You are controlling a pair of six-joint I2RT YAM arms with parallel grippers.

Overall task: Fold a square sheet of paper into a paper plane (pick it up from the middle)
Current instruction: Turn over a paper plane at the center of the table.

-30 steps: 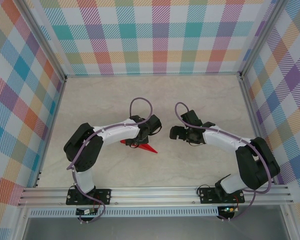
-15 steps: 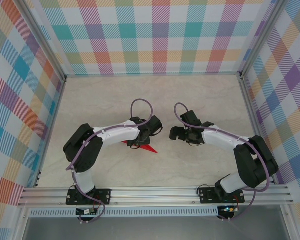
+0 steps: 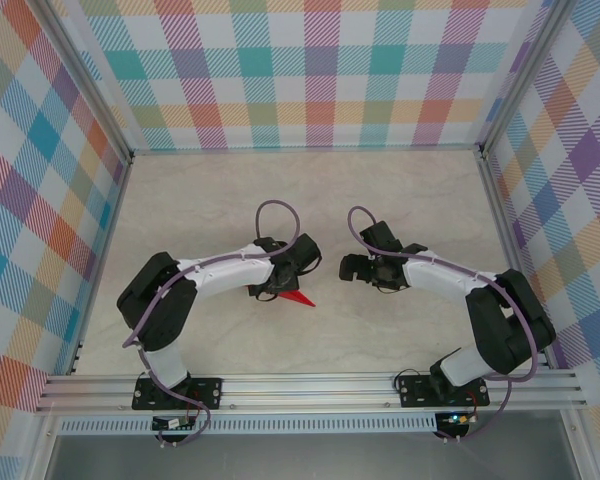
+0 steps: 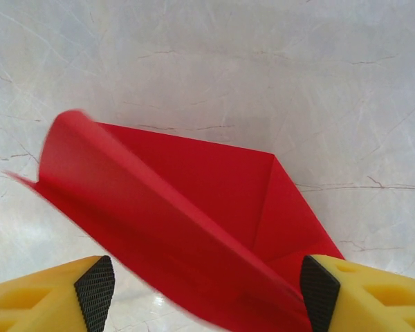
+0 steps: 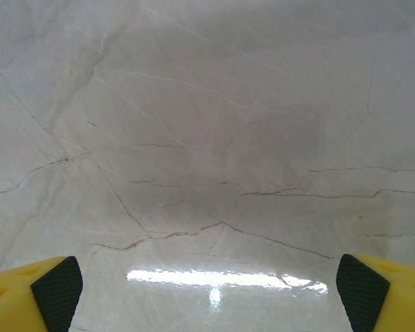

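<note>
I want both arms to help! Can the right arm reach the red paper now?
Probably yes: the right tool is open and just bare table lies between it and the red paper, though the left tool covers part.

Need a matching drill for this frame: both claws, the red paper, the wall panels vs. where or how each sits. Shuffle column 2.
Column 1
1. left yellow-fingered claw
2. right yellow-fingered claw
3. creased bright red paper sheet
4. multicoloured plaid wall panels

Column 2
A. open above bare marbled tabletop
B. upright around three sides of the tabletop
C. open, one finger on either side of the red paper
D. lying on the tabletop, one edge curling up

Pairs: 1-C, 2-A, 3-D, 4-B
</note>
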